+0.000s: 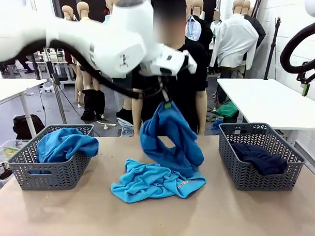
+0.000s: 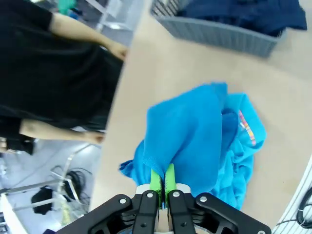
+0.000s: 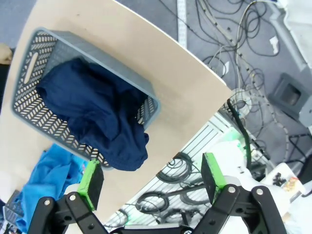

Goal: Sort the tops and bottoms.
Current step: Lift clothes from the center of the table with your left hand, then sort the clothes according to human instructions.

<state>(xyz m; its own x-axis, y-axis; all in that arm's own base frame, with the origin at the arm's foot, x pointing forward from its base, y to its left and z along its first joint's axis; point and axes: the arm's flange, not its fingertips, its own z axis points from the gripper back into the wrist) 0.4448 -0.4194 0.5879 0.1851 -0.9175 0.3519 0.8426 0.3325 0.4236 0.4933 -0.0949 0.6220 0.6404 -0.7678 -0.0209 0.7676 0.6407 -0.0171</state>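
My left gripper (image 1: 167, 104) is shut on a medium blue top (image 1: 170, 136) and holds it hanging above the middle of the table. In the left wrist view the green pads (image 2: 156, 179) pinch a fold of this top (image 2: 190, 136). Below it a turquoise top (image 1: 152, 182) with a small red-white print lies crumpled on the table, also seen as the turquoise top (image 2: 246, 156) from the left wrist. Another blue top (image 1: 63, 145) fills the left basket (image 1: 52, 174). The dark navy bottoms (image 1: 259, 158) (image 3: 97, 117) lie in the right basket (image 1: 238, 170). My right gripper (image 3: 152, 176) stands open high up, to the right of that basket (image 3: 29, 63).
A person in a black shirt (image 1: 192, 78) stands at the far side of the table, hands (image 2: 117, 48) near its edge. A white table (image 1: 272, 101) stands behind on the right. Cables cover the floor (image 3: 234, 44) beside the table.
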